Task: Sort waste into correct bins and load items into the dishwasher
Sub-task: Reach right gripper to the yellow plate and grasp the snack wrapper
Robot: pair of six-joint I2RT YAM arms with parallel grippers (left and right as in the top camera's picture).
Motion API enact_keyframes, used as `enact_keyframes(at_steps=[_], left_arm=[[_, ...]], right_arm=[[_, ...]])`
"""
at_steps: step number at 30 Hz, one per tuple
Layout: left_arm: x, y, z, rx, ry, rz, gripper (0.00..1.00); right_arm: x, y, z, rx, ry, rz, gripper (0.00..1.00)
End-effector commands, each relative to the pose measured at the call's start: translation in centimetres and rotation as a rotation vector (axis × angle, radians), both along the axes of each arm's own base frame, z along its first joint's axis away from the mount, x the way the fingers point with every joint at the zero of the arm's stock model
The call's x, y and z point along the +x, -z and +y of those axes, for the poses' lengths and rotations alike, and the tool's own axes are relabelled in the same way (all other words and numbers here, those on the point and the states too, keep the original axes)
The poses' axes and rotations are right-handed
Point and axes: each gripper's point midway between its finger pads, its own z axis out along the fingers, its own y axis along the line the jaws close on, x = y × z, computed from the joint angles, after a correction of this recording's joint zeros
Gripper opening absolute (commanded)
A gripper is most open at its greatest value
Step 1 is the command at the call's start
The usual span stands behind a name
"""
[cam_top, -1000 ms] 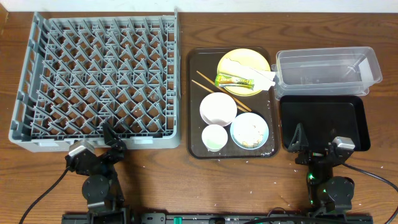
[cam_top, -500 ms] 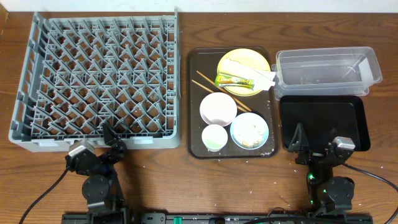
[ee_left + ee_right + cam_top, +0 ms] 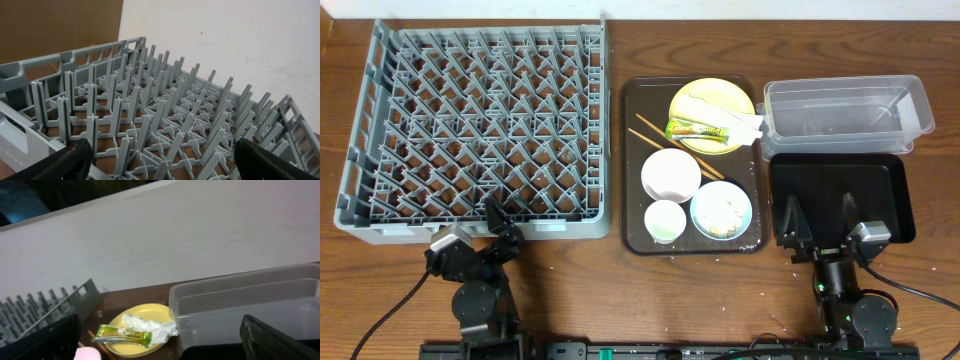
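The grey dishwasher rack (image 3: 480,228) fills the table's left side. A yellow plate (image 3: 720,95) carries a green-and-yellow wrapper (image 3: 696,130) and a crumpled napkin (image 3: 740,122). Chopsticks (image 3: 655,138), a white bowl (image 3: 670,174), a small cup (image 3: 665,220) and a light-blue bowl (image 3: 721,210) with rice and crumbs lie below it. The clear tub (image 3: 840,85) and black tray (image 3: 840,190) stand at the right. My left gripper (image 3: 500,228) hangs open at the rack's near edge (image 3: 150,100). My right gripper (image 3: 820,225) is open over the black tray's near edge, facing the plate (image 3: 140,311), wrapper (image 3: 122,334) and tub (image 3: 240,310).
All the dishes rest on a dark-brown serving tray (image 3: 632,150) between the rack and the bins. A few whitish grains are scattered on the wooden table (image 3: 720,265) just in front of that tray. A pale wall rises behind the table.
My right gripper has shifted pose near the black tray's front edge, and both of its fingers now show spread apart. The left arm and all objects are as before.
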Motion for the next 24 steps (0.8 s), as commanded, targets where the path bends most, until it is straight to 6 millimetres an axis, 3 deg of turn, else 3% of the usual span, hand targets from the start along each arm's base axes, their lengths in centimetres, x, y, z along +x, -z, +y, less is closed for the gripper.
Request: enact_keyframes(at_steps=[1,7,12,18,24], left_arm=[[-0.1,1.7,0.1,0.004,-0.005,0.052,0.92],[-0.1,1.7,0.1,0.004,-0.005,0.052,0.92],[-0.1,1.7,0.1,0.004,-0.005,0.052,0.92],[-0.1,1.7,0.1,0.004,-0.005,0.052,0.92],[-0.1,1.7,0.1,0.004,-0.005,0.052,0.92]], right_arm=[[-0.8,-3.1,0.8,-0.014,-0.045,-0.069,0.99],[-1.2,-7.1,1.6,-0.093,-0.076,-0.115,0.99],[-0.1,-10.0,2.5,-0.141,-0.124,-0.084,0.99],[3.0,-13.0,4.6,-0.188,-0.241,-0.022,0.99],[7.8,-14.2,6.3,-0.207,-0.343,0.140,0.99]])
